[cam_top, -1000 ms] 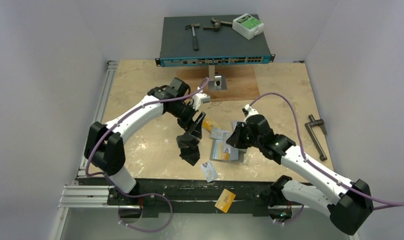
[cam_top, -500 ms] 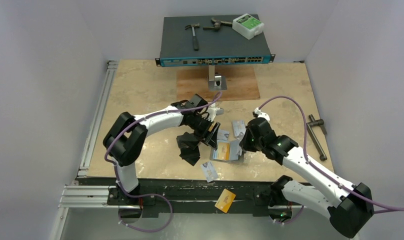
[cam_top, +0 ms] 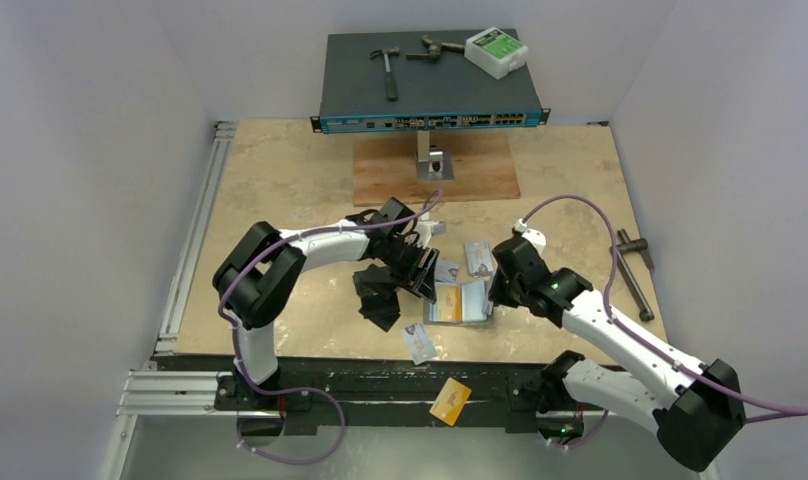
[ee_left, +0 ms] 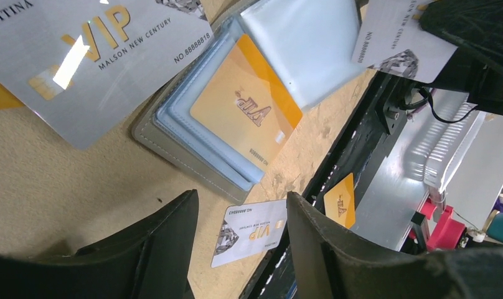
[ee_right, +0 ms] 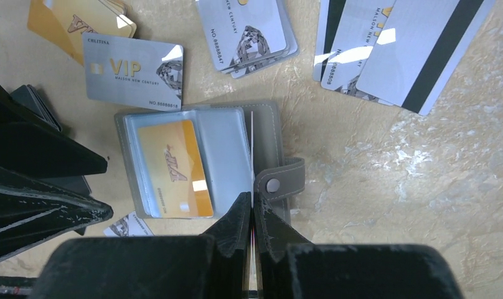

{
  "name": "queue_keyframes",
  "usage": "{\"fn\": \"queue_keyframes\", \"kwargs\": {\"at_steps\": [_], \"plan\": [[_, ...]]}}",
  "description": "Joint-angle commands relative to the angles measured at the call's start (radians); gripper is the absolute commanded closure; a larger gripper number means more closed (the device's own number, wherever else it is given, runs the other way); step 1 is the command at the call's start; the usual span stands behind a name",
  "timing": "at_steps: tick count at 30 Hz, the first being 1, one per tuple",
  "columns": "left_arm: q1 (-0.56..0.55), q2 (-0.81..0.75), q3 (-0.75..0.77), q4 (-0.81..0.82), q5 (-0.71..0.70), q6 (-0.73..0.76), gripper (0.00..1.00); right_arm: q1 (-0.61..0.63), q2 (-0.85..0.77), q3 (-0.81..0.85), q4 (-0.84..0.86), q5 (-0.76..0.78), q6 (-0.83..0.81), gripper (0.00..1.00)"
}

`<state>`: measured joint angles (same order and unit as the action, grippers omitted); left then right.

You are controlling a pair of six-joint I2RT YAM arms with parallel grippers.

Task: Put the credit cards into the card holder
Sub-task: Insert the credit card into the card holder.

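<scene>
- Card holder (ee_right: 267, 134): lies open on the desk, toward the near edge. In the right wrist view its snap tab is at 3 o'clock.
- Orange card (ee_right: 174, 168): sits on the bluish pockets of the holder's 9 o'clock half. Whether it is fully seated under the plastic cannot be told.
- Right tool (ee_right: 252, 202): fingers together, clamped on a silver VIP card that stands edge-on over the holder's 3 o'clock half.
- Left tool (ee_left: 241, 205): fingers apart with nothing between them, low at the holder's 9 o'clock edge.
- Step in hand, as judged: seating a card in the holder's 3 o'clock pocket.
- To do it well: the right tool should slide its card into the pocket without dragging the holder. The left tool should hold the holder steady at its 9 o'clock edge.
- Loose stock: a silver VIP card (ee_right: 134, 71) lies just beside the holder at 11 o'clock.
- Left arm pose: folded, elbow high, forearm running toward 3 o'clock, wrist pitched down.
- Right arm pose: reaching from its 5 o'clock base toward 11 o'clock, wrist aimed down at the holder's 3 o'clock half.
</scene>
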<state>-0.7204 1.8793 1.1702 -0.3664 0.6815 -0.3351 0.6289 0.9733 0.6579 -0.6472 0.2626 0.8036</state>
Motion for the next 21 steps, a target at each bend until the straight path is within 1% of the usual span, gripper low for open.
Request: {"fn": "queue_keyframes", "kwargs": {"at_steps": [1, 5, 8, 12, 17, 21], "plan": [[-0.008, -0.004, -0.029, 0.051, 0.007, -0.033, 0.47, -0.003, -0.03, 0.044, -0.032, 0.053, 0.023, 1.0], [-0.009, -0.009, -0.052, 0.06, -0.004, -0.055, 0.41, -0.002, 0.025, 0.03, 0.013, 0.025, 0.006, 1.0], [-0.008, -0.019, -0.07, 0.063, -0.004, -0.066, 0.4, -0.001, 0.078, 0.023, 0.037, 0.011, 0.003, 1.0], [-0.008, -0.03, -0.096, 0.084, 0.002, -0.075, 0.4, -0.001, 0.109, 0.006, 0.052, 0.02, -0.005, 1.0], [-0.008, -0.005, -0.105, 0.116, 0.036, -0.113, 0.4, -0.001, 0.112, -0.021, 0.081, -0.001, -0.018, 1.0], [-0.008, 0.012, -0.106, 0.17, 0.097, -0.159, 0.47, -0.001, 0.14, -0.048, 0.115, -0.036, -0.017, 1.0]]}}
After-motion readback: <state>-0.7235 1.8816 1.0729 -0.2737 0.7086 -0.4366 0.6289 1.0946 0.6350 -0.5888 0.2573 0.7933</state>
